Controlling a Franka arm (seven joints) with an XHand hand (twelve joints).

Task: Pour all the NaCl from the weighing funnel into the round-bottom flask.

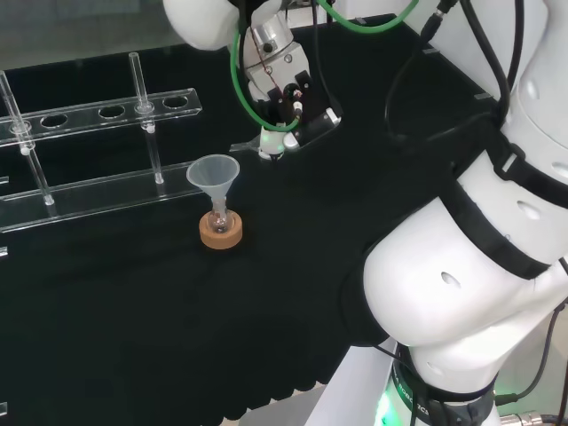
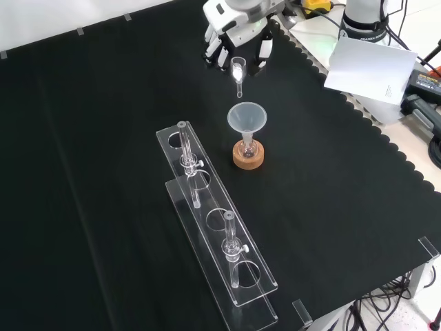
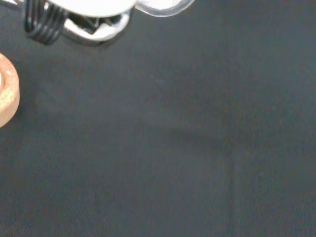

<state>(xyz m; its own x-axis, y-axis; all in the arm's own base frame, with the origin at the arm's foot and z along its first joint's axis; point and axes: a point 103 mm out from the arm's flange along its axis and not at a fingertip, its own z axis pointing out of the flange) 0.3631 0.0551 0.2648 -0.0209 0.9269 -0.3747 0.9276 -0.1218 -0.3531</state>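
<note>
Black cloth covers the bench, with a clear acrylic rack (image 2: 217, 245) lying along it. The round-bottom flask (image 2: 248, 147) sits on a cork ring (image 2: 248, 157) with a plastic funnel (image 2: 247, 118) in its neck. Just beyond, in the front view, the hand (image 2: 238, 34) has its fingers curled round the weighing funnel (image 2: 238, 74), stem pointing down toward the funnel. That thin glass looks light, slippery and fragile; gripping its wider body seems safest.
</note>
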